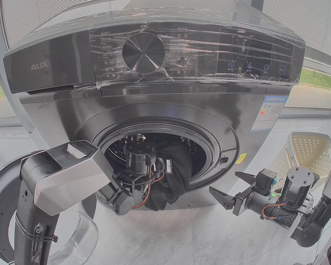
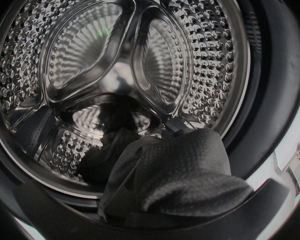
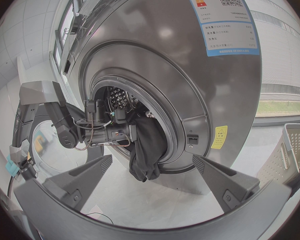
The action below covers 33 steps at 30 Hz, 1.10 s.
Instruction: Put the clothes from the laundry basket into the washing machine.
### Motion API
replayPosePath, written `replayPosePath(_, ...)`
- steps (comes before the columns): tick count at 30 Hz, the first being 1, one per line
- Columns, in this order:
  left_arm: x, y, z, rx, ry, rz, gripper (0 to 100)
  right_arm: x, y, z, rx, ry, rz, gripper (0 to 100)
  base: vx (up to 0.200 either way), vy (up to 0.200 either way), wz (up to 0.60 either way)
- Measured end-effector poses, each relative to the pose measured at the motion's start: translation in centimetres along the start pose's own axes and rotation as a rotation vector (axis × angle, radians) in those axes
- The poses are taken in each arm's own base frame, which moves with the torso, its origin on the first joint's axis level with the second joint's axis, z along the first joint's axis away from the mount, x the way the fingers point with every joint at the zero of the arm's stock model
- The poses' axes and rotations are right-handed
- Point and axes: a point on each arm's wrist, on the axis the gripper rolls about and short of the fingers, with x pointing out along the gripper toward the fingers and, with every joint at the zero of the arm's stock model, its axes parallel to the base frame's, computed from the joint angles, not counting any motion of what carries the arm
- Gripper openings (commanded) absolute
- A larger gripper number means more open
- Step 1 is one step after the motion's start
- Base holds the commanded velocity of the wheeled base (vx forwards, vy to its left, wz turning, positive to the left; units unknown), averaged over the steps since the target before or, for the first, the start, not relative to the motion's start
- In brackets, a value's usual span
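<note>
The left gripper (image 1: 160,165) sits in the mouth of the washing machine (image 1: 165,103), pushed against a black garment (image 1: 174,177). It is clamped on the fabric. From the right wrist view the same gripper (image 3: 132,133) meets the garment (image 3: 148,147) at the lower part of the opening.

The garment hangs half in, half out. 1 part droops over the door seal and down the front of the machine toward the floor (image 1: 195,236). The other part lies over the lip and runs into the drum (image 2: 206,50), where the left wrist view shows a textured dark fold (image 2: 183,170) in front and a darker end resting on the drum's bottom.

The right gripper (image 1: 231,186) hangs to the right of the opening, low over the floor, apart from the machine. Its 2 fingers (image 3: 90,174) are spread wide with nothing between them, pointing toward the opening.

The round door (image 1: 3,203) stands swung open at the machine's left, behind the left arm. The laundry basket (image 1: 309,148), cream with perforated walls, stands at the right of the machine, just behind the right arm; what it holds cannot be seen.

On the machine's front sit a round knob (image 1: 143,52) under clear film, a blue-edged label (image 1: 270,113) and a small yellow sticker (image 1: 241,158) beside the door latch.
</note>
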Motion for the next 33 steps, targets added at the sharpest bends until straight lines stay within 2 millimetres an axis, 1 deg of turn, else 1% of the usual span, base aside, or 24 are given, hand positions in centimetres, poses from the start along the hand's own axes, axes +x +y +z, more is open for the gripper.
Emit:
replayPosePath(2, 0.8, 0.4, 0.4, -0.004, -0.02, 0.011, 0, 0.0, 0.0, 0.0, 0.0, 0.001, 0.0, 100, 0.0, 0.0, 0.0)
replayPosePath(7, 2.5, 1.8, 0.4, -0.006, -0.03, 0.045, 0, 0.0, 0.0, -0.1, 0.001, 0.004, 0.0, 100, 0.0, 0.0, 0.0)
replayPosePath(12, 4.0, 2.6, 0.9, -0.012, -0.048, 0.065, 0, 0.0, 0.0, -0.1, 0.002, 0.006, 0.0, 100, 0.0, 0.0, 0.0)
replayPosePath(15, 4.8, 2.8, 1.1, -0.013, -0.051, 0.074, 0, 0.0, 0.0, -0.2, 0.002, 0.007, 0.001, 100, 0.0, 0.0, 0.0)
replayPosePath(21, 6.0, 3.3, 1.0, 0.004, -0.053, 0.119, 0, 0.0, 0.0, -0.2, 0.002, 0.007, 0.0, 100, 0.0, 0.0, 0.0)
replayPosePath(28, 7.6, 3.9, 2.1, 0.0, -0.104, 0.137, 0, 0.0, -0.1, -0.1, 0.003, 0.007, -0.002, 100, 0.0, 0.0, 0.0)
replayPosePath(33, 8.0, 4.3, 1.7, -0.007, -0.112, 0.143, 0, 0.0, -0.1, -0.1, 0.002, 0.007, -0.004, 100, 0.0, 0.0, 0.0)
